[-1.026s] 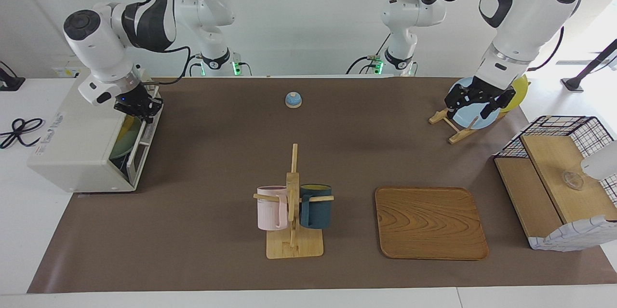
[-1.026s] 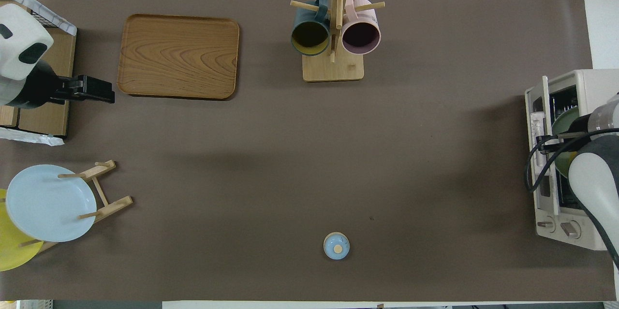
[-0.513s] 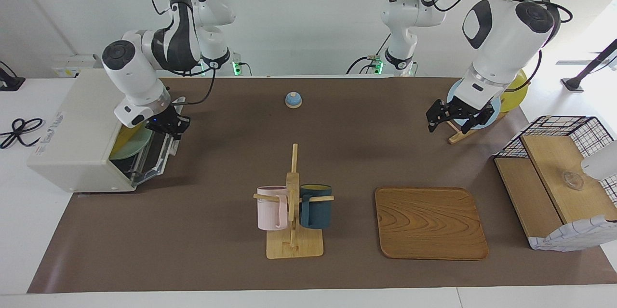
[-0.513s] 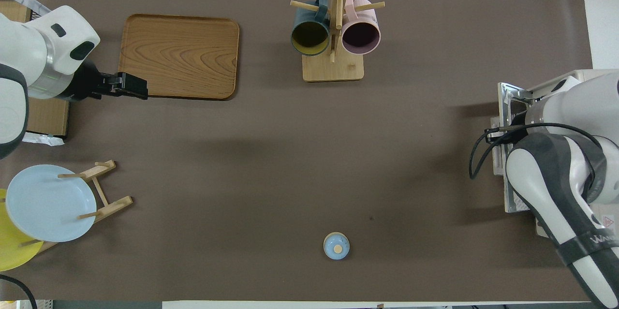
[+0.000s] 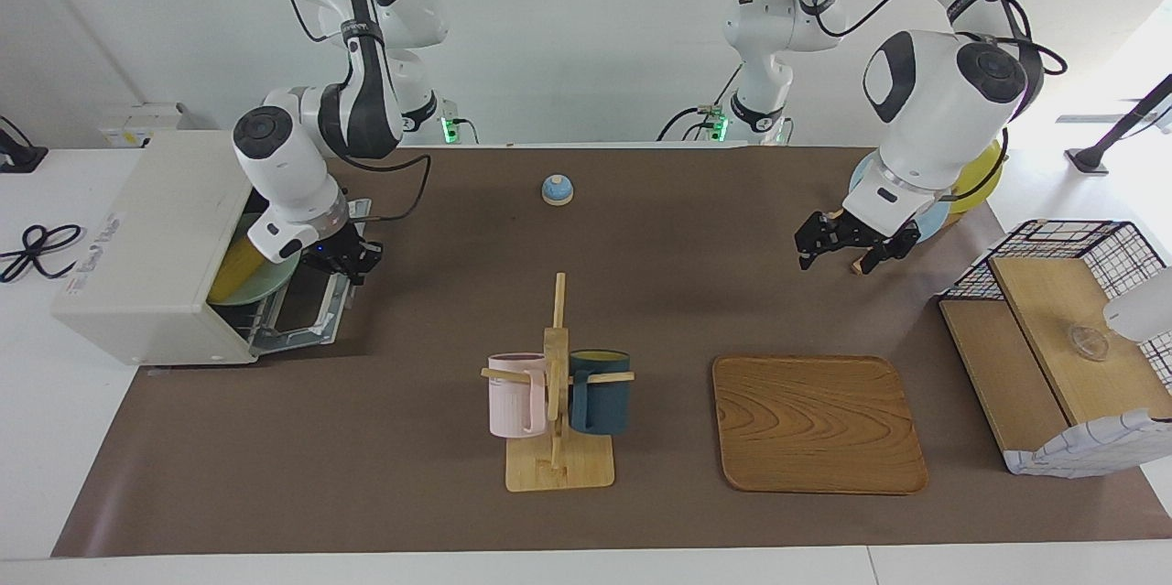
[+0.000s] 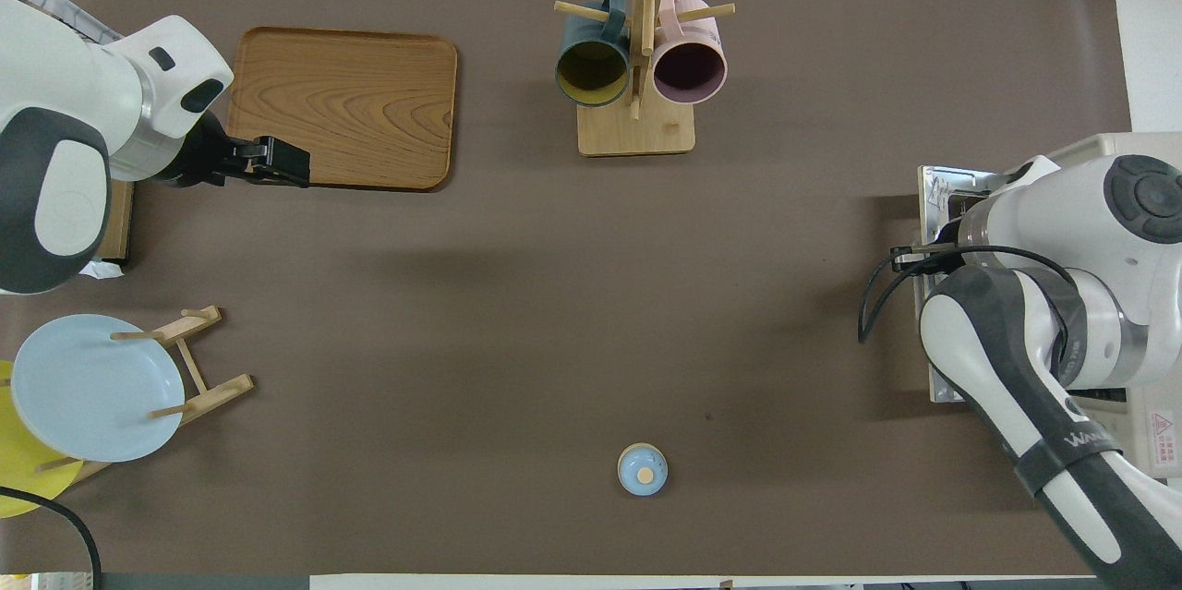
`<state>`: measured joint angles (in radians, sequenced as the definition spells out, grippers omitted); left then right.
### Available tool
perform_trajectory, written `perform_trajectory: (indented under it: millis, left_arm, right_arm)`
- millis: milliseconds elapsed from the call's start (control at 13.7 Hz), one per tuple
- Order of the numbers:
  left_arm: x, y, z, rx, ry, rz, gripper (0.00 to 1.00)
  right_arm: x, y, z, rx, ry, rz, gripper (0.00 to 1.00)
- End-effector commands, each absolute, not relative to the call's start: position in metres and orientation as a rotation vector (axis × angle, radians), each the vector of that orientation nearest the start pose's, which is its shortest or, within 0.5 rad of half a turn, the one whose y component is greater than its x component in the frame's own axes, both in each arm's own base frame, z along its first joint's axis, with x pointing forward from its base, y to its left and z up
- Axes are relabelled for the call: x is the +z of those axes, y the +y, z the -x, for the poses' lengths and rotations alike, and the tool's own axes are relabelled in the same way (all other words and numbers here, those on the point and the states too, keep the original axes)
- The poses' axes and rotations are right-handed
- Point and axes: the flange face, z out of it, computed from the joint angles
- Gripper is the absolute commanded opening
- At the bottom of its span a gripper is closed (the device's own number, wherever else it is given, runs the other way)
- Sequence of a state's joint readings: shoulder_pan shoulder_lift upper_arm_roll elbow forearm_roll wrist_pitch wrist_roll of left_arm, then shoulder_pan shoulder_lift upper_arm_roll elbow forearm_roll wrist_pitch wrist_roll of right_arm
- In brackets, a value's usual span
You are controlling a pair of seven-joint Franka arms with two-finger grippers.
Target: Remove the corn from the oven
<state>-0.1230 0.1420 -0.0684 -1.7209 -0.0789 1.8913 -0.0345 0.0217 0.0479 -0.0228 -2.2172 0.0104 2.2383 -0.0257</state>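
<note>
Off-white oven [image 5: 151, 242] sits at the right arm's end of the table, door [image 5: 307, 315] dropped open. I see a green plate [image 5: 252, 278] inside with something yellow on it, probably the corn [image 5: 229, 266]. My right gripper [image 5: 352, 262] is pinched shut at the door's edge. My left gripper [image 5: 847, 246] hangs with fingers spread near the wooden tray.

Oven [image 5: 151, 246] at the right arm's end of the table, door [image 5: 307, 315] dropped open, right gripper [image 5: 346, 263] shut at its top edge (handle hidden). Greenish plate [image 5: 256, 278] inside. Left gripper [image 5: 847, 242] spread, up over the mat near the plate rack [image 5: 861, 260].
</note>
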Motion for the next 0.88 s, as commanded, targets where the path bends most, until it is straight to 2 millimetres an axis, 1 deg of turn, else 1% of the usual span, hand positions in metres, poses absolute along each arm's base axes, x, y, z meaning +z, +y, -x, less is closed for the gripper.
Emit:
perform_trajectory:
  millis: [0, 147, 220, 293, 366, 440, 586, 659, 733, 806]
  left_arm:
    - [0.492, -0.126, -0.597, -0.04, 0.236, 3.233, 1.0]
    - [0.488, -0.133, -0.597, -0.028, 0.254, 3.233, 1.0]
    - [0.488, -0.138, -0.596, -0.026, 0.26, 3.241, 1.0]
    - [0.486, -0.138, -0.597, -0.026, 0.261, 3.244, 1.0]
    - [0.483, -0.139, -0.599, -0.028, 0.262, 3.245, 1.0]
    - [0.479, -0.147, -0.598, -0.027, 0.28, 3.243, 1.0]
    - [0.477, -0.148, -0.599, -0.029, 0.314, 3.24, 1.0]
    - [0.476, -0.148, -0.599, -0.027, 0.331, 3.238, 1.0]
    - [0.476, -0.148, -0.599, -0.028, 0.344, 3.237, 1.0]
    - [0.473, -0.148, -0.6, -0.022, 0.361, 3.234, 1.0]
  right_arm:
    - [0.333, -0.033, -0.528, 0.001, 0.024, 3.159, 0.0]
    - [0.319, -0.029, -0.526, 0.006, 0.019, 3.159, 0.0]
    - [0.308, -0.029, -0.527, 0.022, 0.034, 3.157, 0.0]
    - [0.302, -0.029, -0.528, 0.023, 0.033, 3.158, 0.0]
    - [0.301, -0.029, -0.528, 0.02, 0.033, 3.158, 0.0]
    - [0.301, -0.029, -0.528, 0.02, 0.035, 3.157, 0.0]
    - [0.301, -0.027, -0.528, 0.022, 0.061, 3.156, 0.0]
    - [0.301, -0.018, -0.529, 0.022, 0.063, 3.156, 0.0]
    - [0.301, -0.005, -0.529, 0.021, 0.065, 3.151, 0.0]
    - [0.301, -0.001, -0.529, 0.024, 0.104, 3.129, 0.0]
